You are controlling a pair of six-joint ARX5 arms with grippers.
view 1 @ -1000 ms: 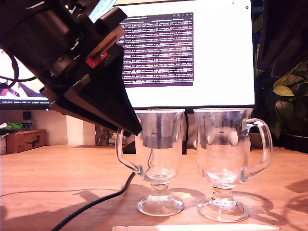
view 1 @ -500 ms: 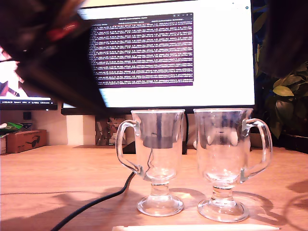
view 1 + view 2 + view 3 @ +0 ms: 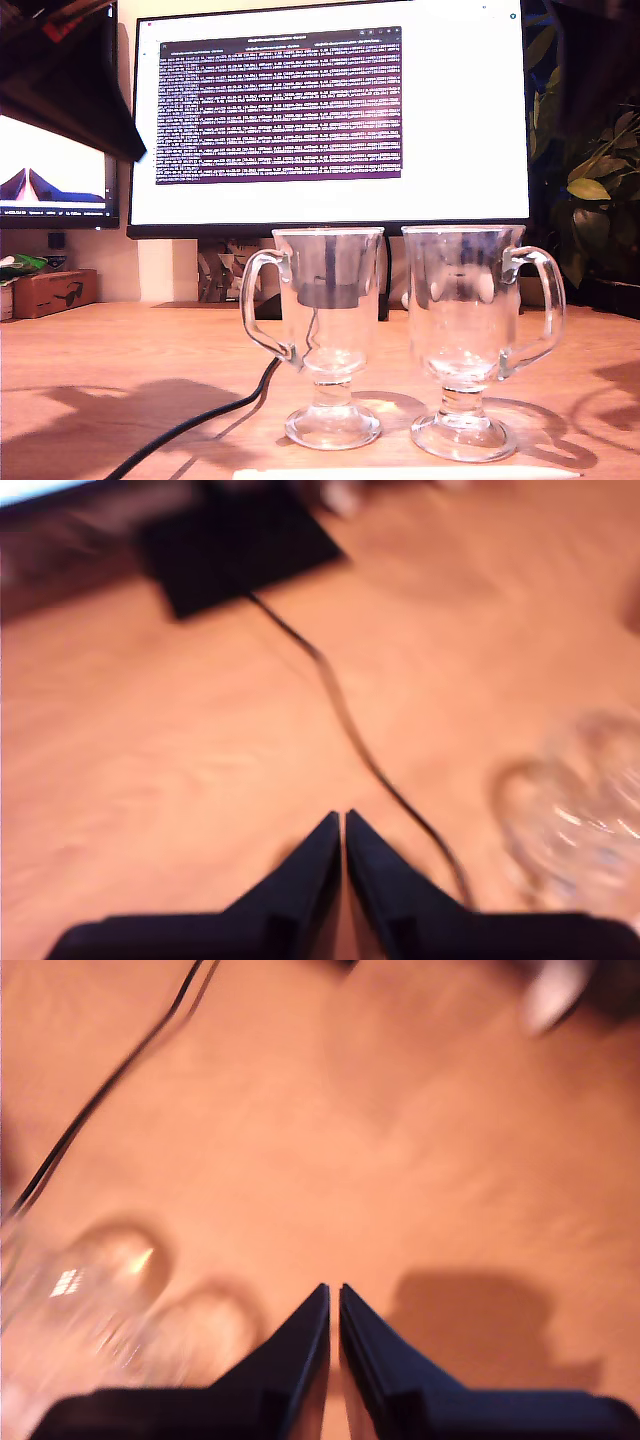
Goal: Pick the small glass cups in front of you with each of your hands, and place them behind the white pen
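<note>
first hand (image 3: 343,818): jaws closed, empty | second hand (image 3: 333,1290): jaws closed, empty

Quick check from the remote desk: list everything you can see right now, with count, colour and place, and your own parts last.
glass cups: two, clear, side by side on the table, one nearer the exterior view's left, the other nearer its right, handles facing outward
white pen: one, white, lying flat at the exterior view's bottom edge, in front of the cups
cable: one, black, running across the table toward the first cup
table: one, light wood
monitors: two, the big one behind the cups, another at the exterior view's left
plant: one, green, exterior view's right
cardboard box: one, brown, exterior view's left
my first gripper: black, jaws shut, empty, above the table
my second gripper: black, jaws shut, empty
</note>
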